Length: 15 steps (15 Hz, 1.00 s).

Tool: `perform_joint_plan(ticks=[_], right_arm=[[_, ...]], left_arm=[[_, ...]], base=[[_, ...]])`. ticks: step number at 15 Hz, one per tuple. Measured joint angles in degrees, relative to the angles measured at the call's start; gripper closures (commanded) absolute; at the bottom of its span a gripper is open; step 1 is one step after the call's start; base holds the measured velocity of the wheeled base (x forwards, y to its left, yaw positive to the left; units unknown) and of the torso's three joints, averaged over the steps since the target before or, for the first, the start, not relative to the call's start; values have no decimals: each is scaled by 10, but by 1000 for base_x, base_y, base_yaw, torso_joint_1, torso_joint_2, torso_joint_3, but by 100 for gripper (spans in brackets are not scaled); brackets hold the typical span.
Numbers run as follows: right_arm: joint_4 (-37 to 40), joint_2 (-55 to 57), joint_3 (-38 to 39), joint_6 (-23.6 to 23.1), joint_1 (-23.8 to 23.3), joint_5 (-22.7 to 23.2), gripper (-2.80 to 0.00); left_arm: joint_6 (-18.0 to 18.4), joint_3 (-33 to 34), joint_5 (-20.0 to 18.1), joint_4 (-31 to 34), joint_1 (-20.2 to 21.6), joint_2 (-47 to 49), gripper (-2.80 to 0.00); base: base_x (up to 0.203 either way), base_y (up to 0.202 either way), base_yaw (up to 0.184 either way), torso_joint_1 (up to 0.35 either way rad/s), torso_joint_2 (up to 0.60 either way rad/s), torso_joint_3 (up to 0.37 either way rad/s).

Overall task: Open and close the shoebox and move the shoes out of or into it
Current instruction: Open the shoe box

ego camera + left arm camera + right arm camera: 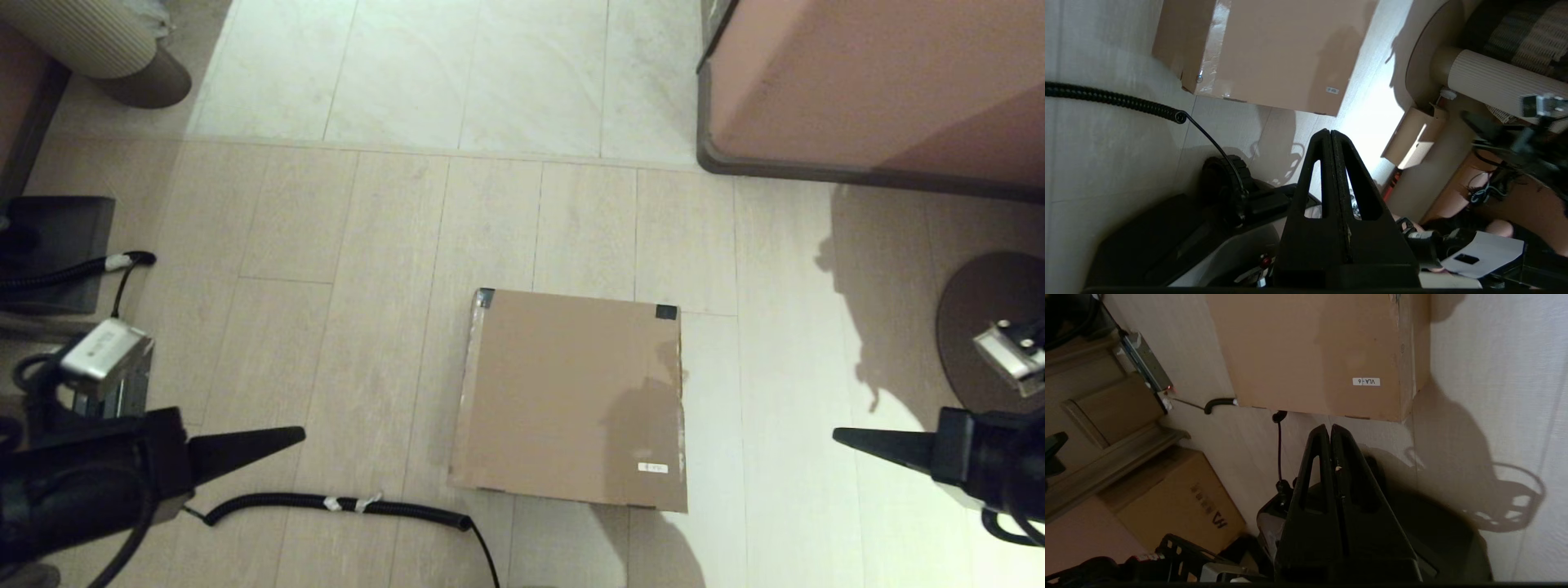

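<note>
The brown cardboard shoebox lies on the floor in front of me with its lid down flat, black tape on its two far corners and a small white label near its front right corner. It also shows in both wrist views. No shoes are in view. My left gripper hovers to the left of the box, shut and empty. My right gripper hovers to the box's right, also shut and empty. Both point toward the box and stand apart from it.
A black coiled cable lies on the floor between the left gripper and the box. A large pinkish cabinet stands at the back right. A ribbed beige object sits at the back left, a round brown base at the right.
</note>
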Motion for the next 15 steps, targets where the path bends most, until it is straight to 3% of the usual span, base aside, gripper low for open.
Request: perform_joint_plan(ticks=[5,9,12,15], right_arm=[[-325,265,69,4,1,13,0],[-566,447,89,0,1,-4,0],[-683,550,94,-16,2,-25,0],[-707,621,90,-42,27,-65,0]], left_arm=[[-3,37,-7,-194,-22,185,0],[-4,35,46,-300,-77,288,0],[-7,12,74,-341,-107,344,0],[-15,-12,77,-342,-114,371,0]], base=[[0,0,0,0,0,0],[0,0,0,0,0,0],[0,0,0,0,0,0],[0,0,0,0,0,0]])
